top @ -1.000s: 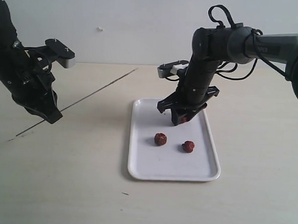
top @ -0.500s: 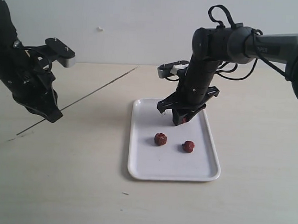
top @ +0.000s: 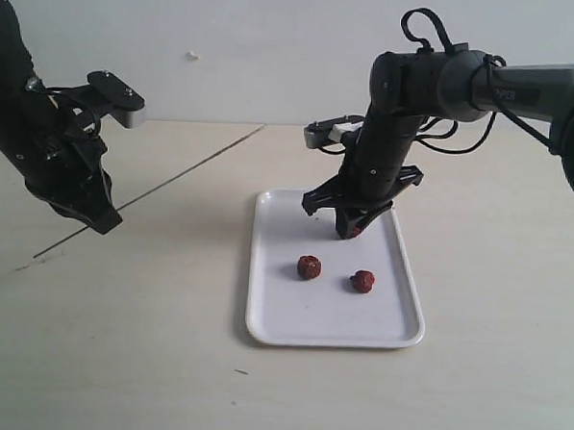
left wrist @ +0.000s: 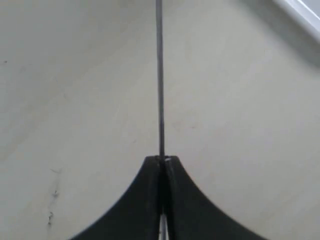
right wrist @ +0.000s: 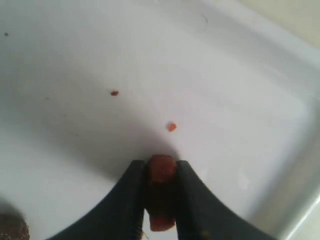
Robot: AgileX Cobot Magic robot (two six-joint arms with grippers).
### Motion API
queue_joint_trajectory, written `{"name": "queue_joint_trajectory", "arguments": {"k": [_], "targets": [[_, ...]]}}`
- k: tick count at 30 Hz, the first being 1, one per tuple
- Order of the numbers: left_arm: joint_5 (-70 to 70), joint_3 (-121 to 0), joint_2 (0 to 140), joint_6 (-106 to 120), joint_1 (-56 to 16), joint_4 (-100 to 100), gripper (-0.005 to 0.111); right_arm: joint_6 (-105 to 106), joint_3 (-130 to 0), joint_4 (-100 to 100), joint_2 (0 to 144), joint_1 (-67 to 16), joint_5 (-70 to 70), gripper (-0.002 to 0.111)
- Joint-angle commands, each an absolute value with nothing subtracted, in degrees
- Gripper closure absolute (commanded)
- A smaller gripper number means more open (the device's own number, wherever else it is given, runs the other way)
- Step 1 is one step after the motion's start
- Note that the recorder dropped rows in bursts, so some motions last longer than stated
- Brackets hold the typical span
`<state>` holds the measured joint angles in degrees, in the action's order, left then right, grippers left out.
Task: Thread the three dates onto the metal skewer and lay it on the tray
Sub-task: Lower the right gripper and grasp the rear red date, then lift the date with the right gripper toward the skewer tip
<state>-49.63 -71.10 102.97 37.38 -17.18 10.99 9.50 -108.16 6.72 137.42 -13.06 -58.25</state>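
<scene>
Nearest, on the white tray (top: 291,316): two loose dates (top: 308,267), side by side, apart. Behind them, over the tray's far part, the right gripper (top: 352,230), jaws narrowed onto the third date (right wrist: 161,172); lifted or not, can't tell. Off left over the desk (top: 116,360), the left gripper (top: 102,223), jaws clamped tight on the metal skewer (left wrist: 159,75). Skewer's long axis runs diagonally away toward far right, so the held date sits right of its free end, well apart. Right wrist view shows the pinch plus crumbs (right wrist: 171,127); exterior view only a red speck.
</scene>
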Motion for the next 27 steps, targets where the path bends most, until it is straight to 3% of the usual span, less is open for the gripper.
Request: {"name": "queue_joint_trajectory", "arguments": {"k": [1,7,15,20,27], "targets": [[-48.82,-71.36,102.73,38.82,-17.09,11.55,0.107,9.38,-110.45,6.51,135.69,-12.92,-63.64,0.089],[-40.87,-71.36,103.70,41.68,-17.09,12.16,0.107,11.80,-113.52,10.31,130.93,-10.12,-69.96,0.089],[-29.74,-71.36,111.39,50.83,-17.09,12.95,0.107,20.19,-113.53,37.47,127.45,-1.14,-69.96,0.089],[-20.43,-71.36,114.90,52.65,-17.47,15.60,0.107,21.40,-113.53,40.33,127.45,-0.34,-69.96,0.089],[-18.70,-71.36,115.34,58.45,-19.98,15.86,0.107,22.37,-113.53,42.91,127.45,-0.26,-69.96,0.089]]}}
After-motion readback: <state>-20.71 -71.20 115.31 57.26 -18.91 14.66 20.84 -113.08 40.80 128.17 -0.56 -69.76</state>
